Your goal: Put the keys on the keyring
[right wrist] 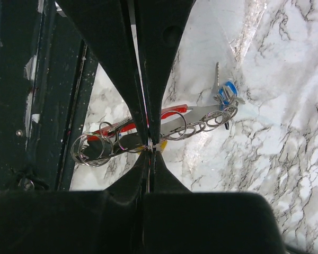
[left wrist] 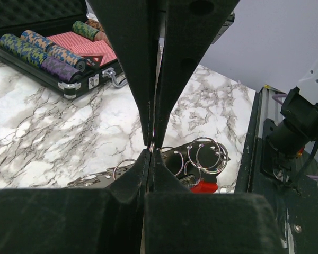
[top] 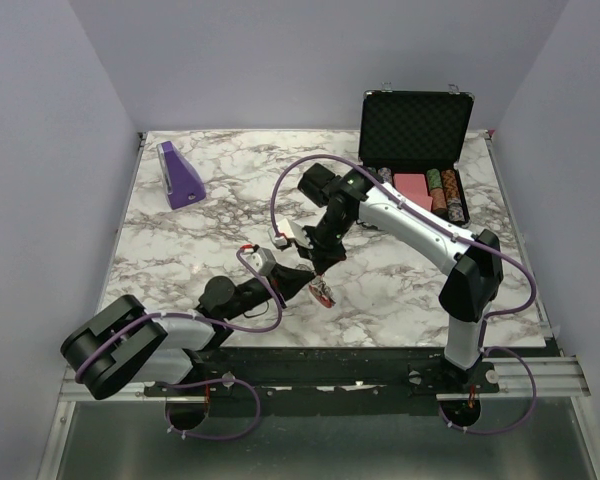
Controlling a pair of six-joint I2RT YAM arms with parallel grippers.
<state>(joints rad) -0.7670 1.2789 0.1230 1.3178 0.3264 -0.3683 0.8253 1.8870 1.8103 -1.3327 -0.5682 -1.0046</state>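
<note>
Marble table (top: 200,250) inside pale walls; open poker chip case (top: 416,150) at the far right, purple wedge (top: 181,176) far left.

Top view: both arms converge mid-table. The left gripper (top: 307,283) and right gripper (top: 325,268) almost touch, and the keyring (top: 323,292) sits just beneath them, near the front edge. Too small here to read the grip.

Left wrist: jaws together, tips meeting on thin metal at the edge of the bunch. Loose rings (left wrist: 207,155) and the red crescent (left wrist: 204,186) lie just right of the tips.

Right wrist: jaws together, pinching a ring in the middle of the bunch. The red crescent runs behind the fingers, a blue key (right wrist: 226,93) sits at the far end of the chain of rings, and a hint of yellow shows at the tips.

Risks (judgement):
- Two pinches on thin wire so close together; pulling apart could slip one grip, and the bunch drops or swings
- Fingertips may collide
- Tangled rings hide which loop is held, so a key could be threaded onto the wrong ring
- Bunch near the front edge; a drop could send it off the table
</note>
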